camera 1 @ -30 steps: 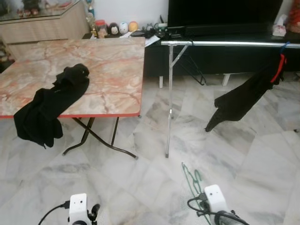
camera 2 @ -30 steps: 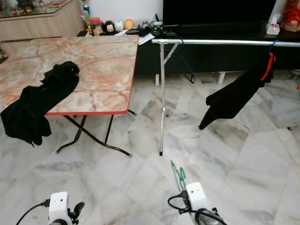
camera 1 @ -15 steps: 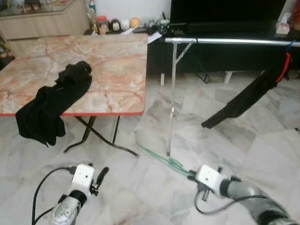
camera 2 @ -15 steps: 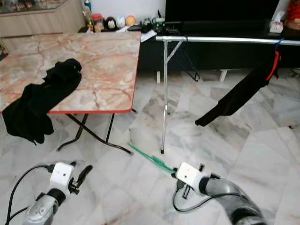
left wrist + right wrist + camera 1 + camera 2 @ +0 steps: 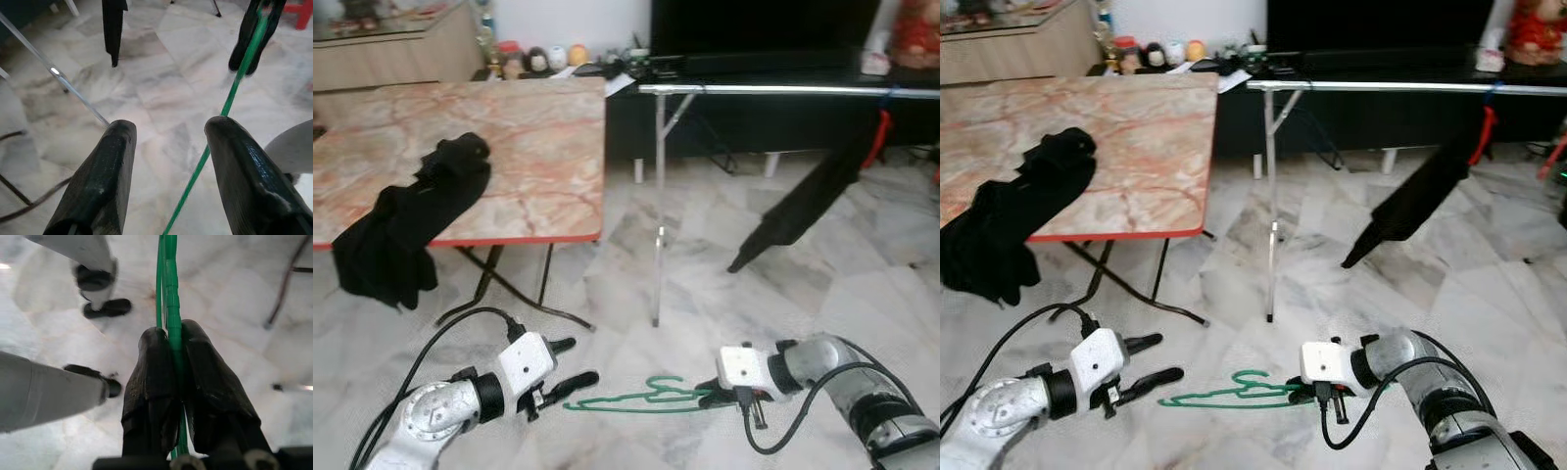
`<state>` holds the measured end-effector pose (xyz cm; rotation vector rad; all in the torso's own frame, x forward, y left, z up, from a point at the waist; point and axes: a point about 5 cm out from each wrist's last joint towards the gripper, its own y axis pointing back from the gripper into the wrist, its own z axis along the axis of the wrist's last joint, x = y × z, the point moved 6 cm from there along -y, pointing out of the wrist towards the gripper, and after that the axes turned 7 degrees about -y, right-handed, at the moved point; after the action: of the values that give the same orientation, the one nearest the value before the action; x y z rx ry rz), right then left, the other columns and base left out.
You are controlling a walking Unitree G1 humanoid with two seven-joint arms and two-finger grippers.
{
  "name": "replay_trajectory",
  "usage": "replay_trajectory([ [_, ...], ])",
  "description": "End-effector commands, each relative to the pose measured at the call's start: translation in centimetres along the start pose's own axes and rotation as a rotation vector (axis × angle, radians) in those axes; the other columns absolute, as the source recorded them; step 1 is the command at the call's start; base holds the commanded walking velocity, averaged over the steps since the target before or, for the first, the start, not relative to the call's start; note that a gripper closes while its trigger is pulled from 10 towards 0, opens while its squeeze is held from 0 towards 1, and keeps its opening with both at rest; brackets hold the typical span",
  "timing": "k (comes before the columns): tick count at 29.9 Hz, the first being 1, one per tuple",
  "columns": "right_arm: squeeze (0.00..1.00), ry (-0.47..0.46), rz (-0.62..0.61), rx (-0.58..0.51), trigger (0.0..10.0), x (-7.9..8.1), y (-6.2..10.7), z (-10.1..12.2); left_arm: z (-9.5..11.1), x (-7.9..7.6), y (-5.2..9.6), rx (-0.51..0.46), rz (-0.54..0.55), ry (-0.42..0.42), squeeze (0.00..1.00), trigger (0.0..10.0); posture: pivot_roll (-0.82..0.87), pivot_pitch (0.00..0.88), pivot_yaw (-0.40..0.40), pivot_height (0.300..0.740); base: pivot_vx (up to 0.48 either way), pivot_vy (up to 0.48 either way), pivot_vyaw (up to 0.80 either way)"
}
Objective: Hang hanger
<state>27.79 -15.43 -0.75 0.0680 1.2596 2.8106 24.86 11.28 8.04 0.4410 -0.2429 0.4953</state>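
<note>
Right hand clamping green hanger, left hand open at its tip

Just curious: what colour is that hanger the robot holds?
Green; the hanger shows best in the right wrist view.

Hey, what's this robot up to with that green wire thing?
It is holding a green hanger low over the marble floor. The right gripper is shut on one end of it. The left gripper is open at the other end, with the green wire running beyond its fingers, not yet pinched. The metal clothes rail stands ahead with a black garment already on it. More black clothing is draped over the folding table.
</note>
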Motion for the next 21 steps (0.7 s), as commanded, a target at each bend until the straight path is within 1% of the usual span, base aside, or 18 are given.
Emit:
replay_trajectory([
  [1,0.00,-0.023,0.013,-0.046,10.0,-0.4,0.2,1.2,0.8,-0.6,0.0,-0.004,-0.048,0.023,0.00,10.0,-0.05,0.000,0.028,0.732,0.000,0.000,0.00],
  [3,0.00,-0.036,0.019,-0.065,10.0,-0.5,0.3,1.6,1.1,-0.8,0.0,-0.005,-0.062,0.034,0.00,10.0,-0.05,0.000,0.028,0.732,0.000,0.000,0.00],
  [6,0.00,-0.038,0.023,-0.067,10.0,-0.5,0.4,1.7,1.3,-0.9,0.1,0.004,-0.069,0.042,0.00,10.0,-0.05,0.000,0.028,0.732,0.000,0.000,0.00],
  [8,0.00,-0.029,0.037,-0.100,10.0,-0.6,0.4,2.7,1.8,-1.4,-0.6,0.000,-0.085,0.058,0.00,10.0,-0.05,0.000,0.024,0.732,0.000,0.000,0.00],
  [9,0.00,-0.019,0.032,-0.130,10.0,-1.0,0.6,3.6,1.8,-1.3,-0.9,0.009,-0.074,0.072,0.00,10.0,-0.05,0.000,0.024,0.732,0.000,0.000,0.00],
  [10,0.00,-0.010,0.029,-0.134,10.0,-1.2,0.7,3.9,1.8,-1.3,-0.9,0.011,-0.070,0.079,0.00,10.0,-0.05,0.000,0.024,0.732,0.000,0.000,0.00],
  [11,0.00,0.005,0.027,-0.158,10.0,-1.4,1.0,4.6,1.7,-1.2,-0.8,0.012,-0.065,0.087,0.00,10.0,-0.05,0.000,0.023,0.732,0.000,0.000,0.00],
  [12,0.00,0.005,0.027,-0.158,10.0,-1.4,1.0,4.6,1.7,-1.2,-0.8,0.012,-0.065,0.087,0.00,10.0,-0.05,0.000,0.023,0.732,0.000,0.000,0.00],
  [13,0.00,0.012,0.028,-0.197,10.0,-1.6,1.3,5.7,1.7,-1.1,-0.8,0.015,-0.064,0.095,0.00,10.0,-0.05,0.000,0.023,0.732,0.000,0.000,0.00],
  [14,0.00,0.012,0.028,-0.197,10.0,-1.6,1.3,5.7,1.7,-1.1,-0.8,0.015,-0.064,0.095,0.00,10.0,-0.05,0.000,0.023,0.732,0.000,0.000,0.00],
  [15,0.00,0.033,0.041,-0.208,10.0,-1.5,1.5,6.3,1.9,-1.2,-0.9,0.014,-0.066,0.098,0.00,10.0,-0.05,0.000,0.024,0.732,0.000,0.000,0.00],
  [18,0.00,0.029,0.066,-0.243,10.0,-1.2,1.4,7.2,2.4,-1.6,-1.4,0.008,-0.093,0.109,0.00,10.0,-0.05,0.000,0.023,0.732,0.000,0.000,0.00],
  [21,0.00,0.039,0.068,-0.234,10.0,-1.1,1.3,7.3,2.5,-1.6,-1.4,0.012,-0.097,0.105,0.00,10.0,-0.05,0.000,0.023,0.732,0.000,0.000,0.00],
])
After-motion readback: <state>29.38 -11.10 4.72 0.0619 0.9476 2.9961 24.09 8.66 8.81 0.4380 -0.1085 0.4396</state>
